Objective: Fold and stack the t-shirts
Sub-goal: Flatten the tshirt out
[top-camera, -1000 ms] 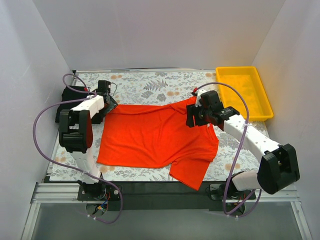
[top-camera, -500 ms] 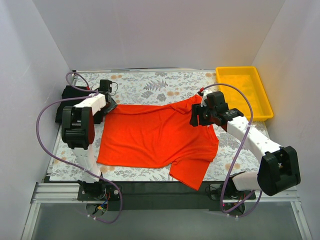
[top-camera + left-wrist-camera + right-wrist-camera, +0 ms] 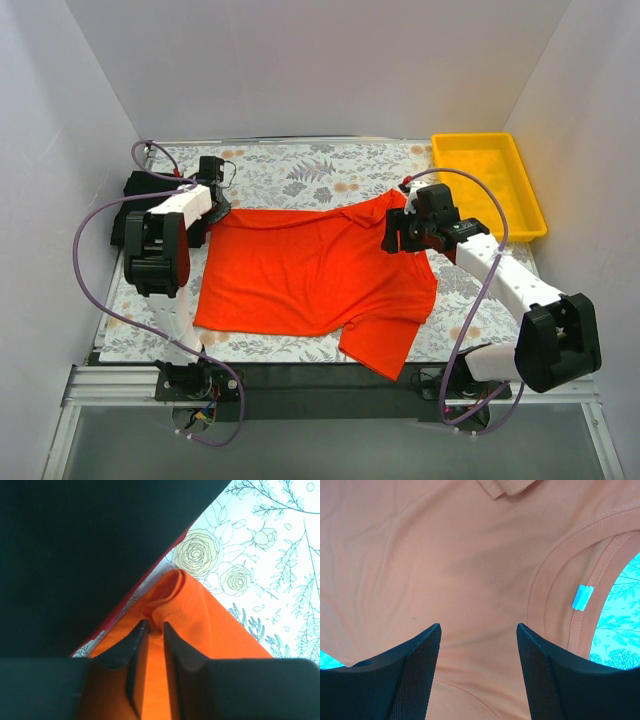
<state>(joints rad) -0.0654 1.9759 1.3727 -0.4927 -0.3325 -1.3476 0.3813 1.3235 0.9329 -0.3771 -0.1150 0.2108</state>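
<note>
The orange-red t-shirt (image 3: 310, 275) lies spread flat mid-table. My left gripper (image 3: 212, 206) is at its far left corner; in the left wrist view it (image 3: 155, 626) is shut on a fold of the shirt's hem (image 3: 200, 625). The folded black shirt (image 3: 135, 195) lies just left of it, also in the left wrist view (image 3: 90, 545), with a dark red edge (image 3: 111, 624) beneath. My right gripper (image 3: 398, 236) is open over the shirt's far right by the neck. In the right wrist view it (image 3: 479, 627) is over cloth, the collar's white label (image 3: 582, 597) to the right.
A yellow plastic tray (image 3: 490, 185) stands at the back right. White walls close in the left, back and right sides. The floral tablecloth (image 3: 300, 170) shows behind the shirt and along the front edge.
My right gripper has shifted a little to the right over the collar. My left gripper has closed on the corner. The shirt lies much the same.
</note>
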